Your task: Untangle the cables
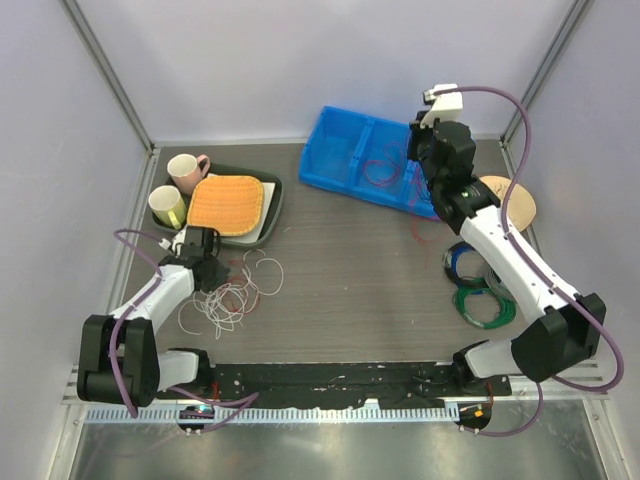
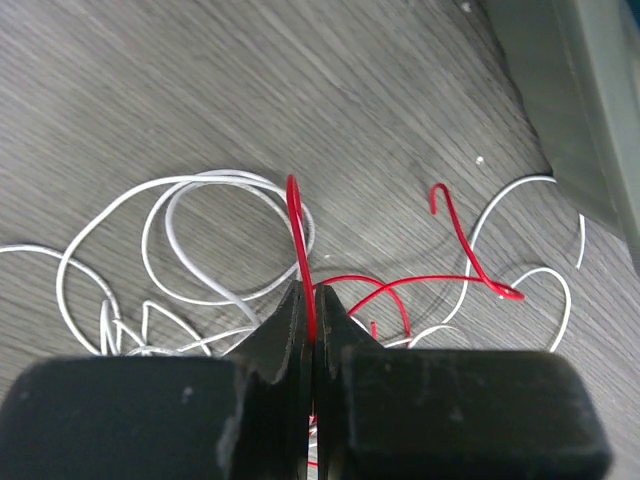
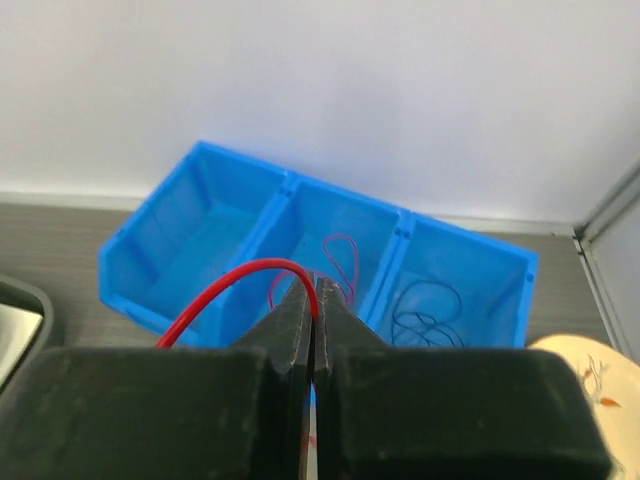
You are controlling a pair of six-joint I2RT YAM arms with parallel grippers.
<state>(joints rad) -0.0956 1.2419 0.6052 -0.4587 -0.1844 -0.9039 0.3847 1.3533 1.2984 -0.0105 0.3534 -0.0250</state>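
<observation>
A loose tangle of white cables (image 1: 225, 305) and red cables (image 1: 240, 292) lies on the table at the left. My left gripper (image 1: 207, 270) is at the tangle's far-left edge, shut on a red cable (image 2: 298, 225) that loops up between the jaws, with white loops (image 2: 200, 240) beside it. My right gripper (image 1: 420, 180) is raised over the blue three-part bin (image 1: 340, 160) and shut on another red cable (image 3: 225, 283), whose end hangs down (image 1: 415, 228). The bin's middle part holds a red cable (image 3: 342, 255); its right part holds dark blue cables (image 3: 425, 318).
A dark tray (image 1: 278, 195) at the back left holds two cups (image 1: 185, 172) and an orange mat (image 1: 227, 203). Blue coils (image 1: 465, 262) and green coils (image 1: 482, 303) lie by the right arm. A round cream plate (image 1: 520, 200) sits at the far right.
</observation>
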